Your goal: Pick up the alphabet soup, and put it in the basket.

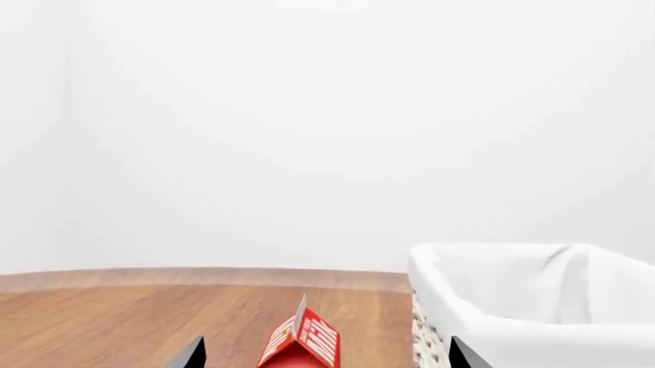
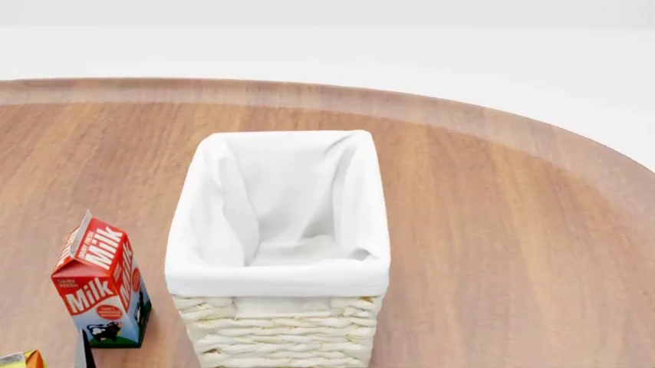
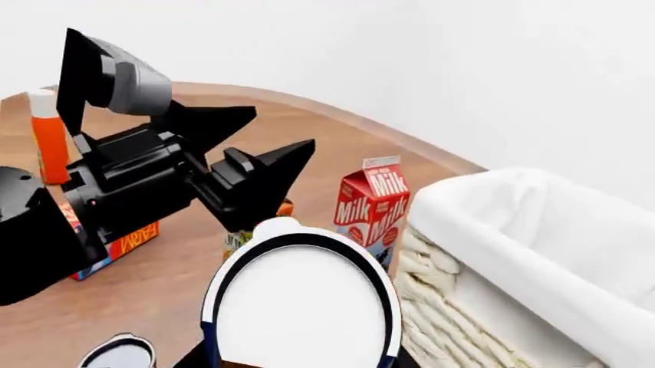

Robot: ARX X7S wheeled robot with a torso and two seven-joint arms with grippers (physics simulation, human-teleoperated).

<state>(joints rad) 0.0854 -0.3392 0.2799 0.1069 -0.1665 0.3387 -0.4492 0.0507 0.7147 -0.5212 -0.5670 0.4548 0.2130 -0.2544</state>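
The alphabet soup [image 3: 300, 307] fills the near part of the right wrist view. I see its white-grey top and blue rim, raised beside the basket [image 3: 532, 245]. My right gripper [image 3: 297, 360] is shut on it; only dark finger edges show at either side. The cream wicker basket with white lining [image 2: 276, 272] stands mid-table and holds nothing; it also shows in the left wrist view [image 1: 532, 299]. My left gripper [image 1: 327, 356] is open, with the red milk carton [image 1: 300, 341] just ahead between its fingertips. It shows as a black open gripper in the right wrist view [image 3: 284, 126].
The milk carton [image 2: 97, 284] stands left of the basket. It also shows in the right wrist view [image 3: 373, 203]. Further left are an orange bottle [image 3: 46, 134], a flat box [image 3: 123, 241] and another can [image 3: 118, 353]. The round wooden table's edge [image 2: 573, 146] curves behind.
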